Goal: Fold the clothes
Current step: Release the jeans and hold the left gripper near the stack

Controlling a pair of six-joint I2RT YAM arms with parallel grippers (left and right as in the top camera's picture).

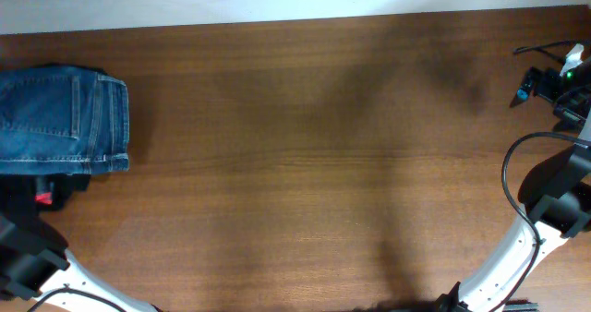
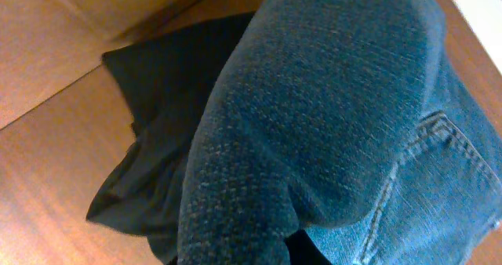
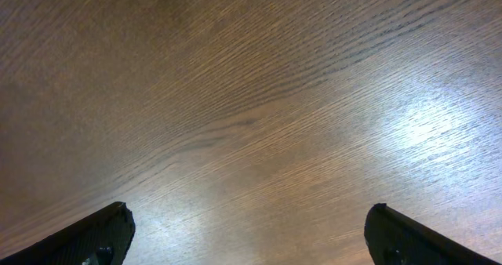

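The blue denim jeans (image 1: 60,118) lie folded into a compact stack at the far left of the table, with a back pocket and light seams on top. In the left wrist view the denim (image 2: 329,124) fills the frame very close up, a rounded fold bulging toward the camera. My left gripper's fingers are outside the overhead view, and only my left arm (image 1: 28,257) shows, at the bottom left. My right gripper (image 3: 251,241) is open and empty above bare wood, far from the jeans.
A black garment (image 1: 57,187) with a small red tag (image 1: 42,198) lies under the front edge of the jeans; it also shows in the left wrist view (image 2: 165,139). Cables and my right gripper are at the far right, at the end of my right arm (image 1: 545,229).
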